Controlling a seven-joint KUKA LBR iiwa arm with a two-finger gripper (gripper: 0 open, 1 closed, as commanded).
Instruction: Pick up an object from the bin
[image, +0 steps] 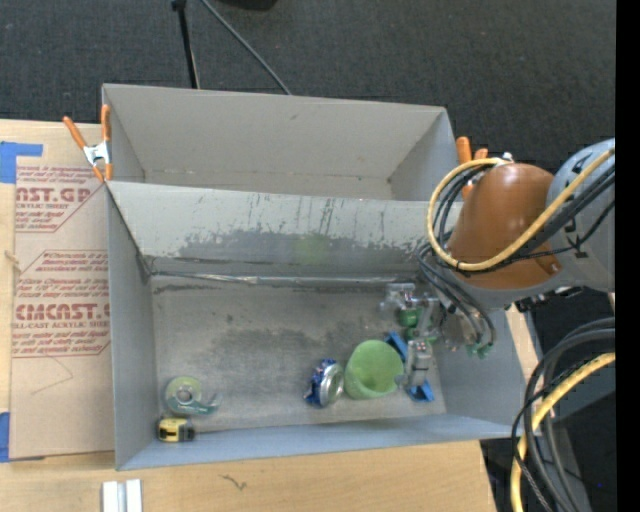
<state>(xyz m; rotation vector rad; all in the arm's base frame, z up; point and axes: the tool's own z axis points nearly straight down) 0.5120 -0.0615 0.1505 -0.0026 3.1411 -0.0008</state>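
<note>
My gripper (412, 345) reaches down at the right side of the bin floor, its metal fingers pointing toward the front. Directly beside and below it lies a green cup (373, 370), tipped on its side near the front right. A blue piece (417, 383) lies under the fingertips, to the right of the cup. Left of the cup sits a crumpled blue and silver wrapper-like thing (324, 383). Whether anything is between the fingers is not visible.
A clear tape dispenser with a greenish roll (187, 396) lies at the front left, and a small yellow tape measure (175, 430) sits in the front left corner. The orange cover and yellow cables hang over the bin's right wall.
</note>
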